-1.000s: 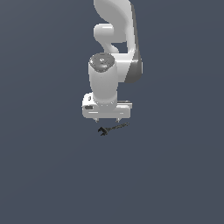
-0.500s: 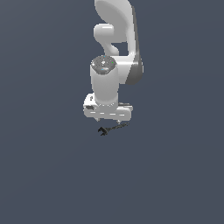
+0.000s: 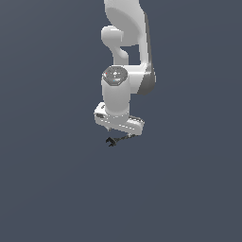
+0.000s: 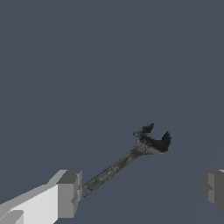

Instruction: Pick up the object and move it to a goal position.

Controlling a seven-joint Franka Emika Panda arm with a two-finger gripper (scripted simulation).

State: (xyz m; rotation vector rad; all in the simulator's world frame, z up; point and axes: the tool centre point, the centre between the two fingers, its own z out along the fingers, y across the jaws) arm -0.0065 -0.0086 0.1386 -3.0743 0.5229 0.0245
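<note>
The object is a tiny tool with a black claw-shaped end and a slender grey stem, lying flat on the dark grey floor. In the exterior view the object pokes out just below the white hand. My gripper is open and holds nothing. One finger sits right by the end of the stem, and the other finger is far off to the other side. The claw end lies between the two fingers but beyond them. In the exterior view the gripper hangs straight over the object, its fingers mostly hidden by the hand.
The white arm comes down from the top of the exterior view. The plain dark grey floor spreads all around, and no other object shows.
The hand has come down a little toward the object and shifted slightly to the exterior view's right. The object has not moved.
</note>
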